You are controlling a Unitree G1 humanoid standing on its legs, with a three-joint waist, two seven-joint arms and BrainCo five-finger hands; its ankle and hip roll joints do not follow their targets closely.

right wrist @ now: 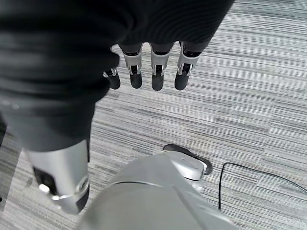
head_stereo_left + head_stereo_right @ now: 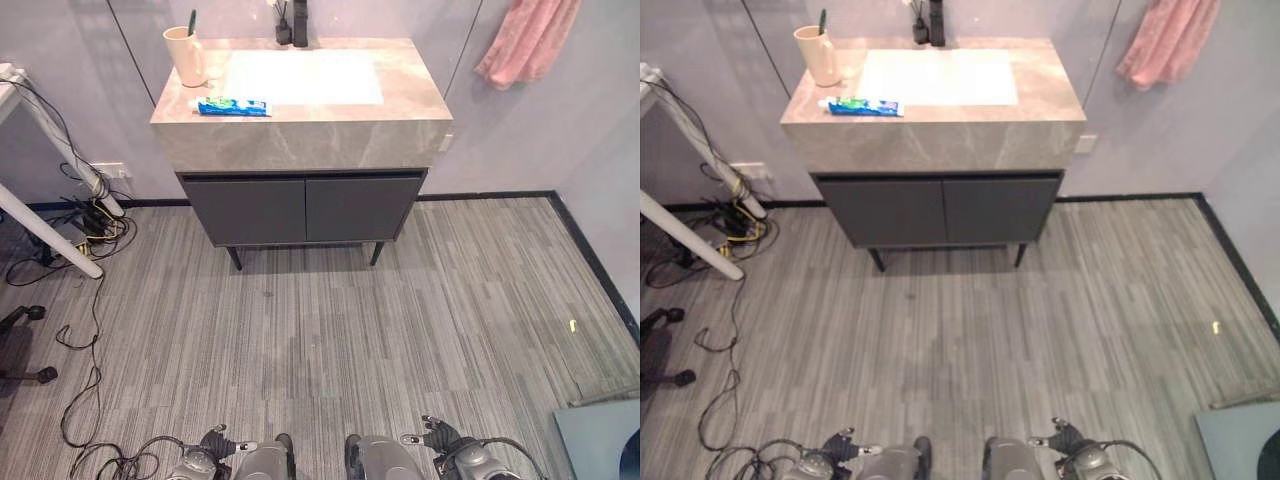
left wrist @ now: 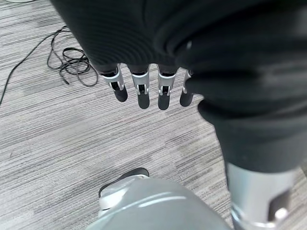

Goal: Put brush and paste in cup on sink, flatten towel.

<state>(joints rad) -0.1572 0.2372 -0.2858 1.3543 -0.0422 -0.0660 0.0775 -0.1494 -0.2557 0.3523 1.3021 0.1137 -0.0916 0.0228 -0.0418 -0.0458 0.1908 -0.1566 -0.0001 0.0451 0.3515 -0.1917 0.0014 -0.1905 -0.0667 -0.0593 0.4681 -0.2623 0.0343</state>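
Grey striped floor (image 2: pixel 400 330) before a stone-topped sink (image 2: pixel 410 100), cup (image 2: pixel 185 57) apparently holding a brush, both hands' fingers (image 3: pixel 141 91) straight, empty.

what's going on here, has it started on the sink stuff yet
Nothing is being handled yet. The robot stands back from the vanity, with its left hand and right hand hanging over the floor, fingers straight and holding nothing. On the counter, the cup already has a brush standing in it, while the toothpaste lies flat near the front edge. The pink towel hangs bunched on the wall to the right.
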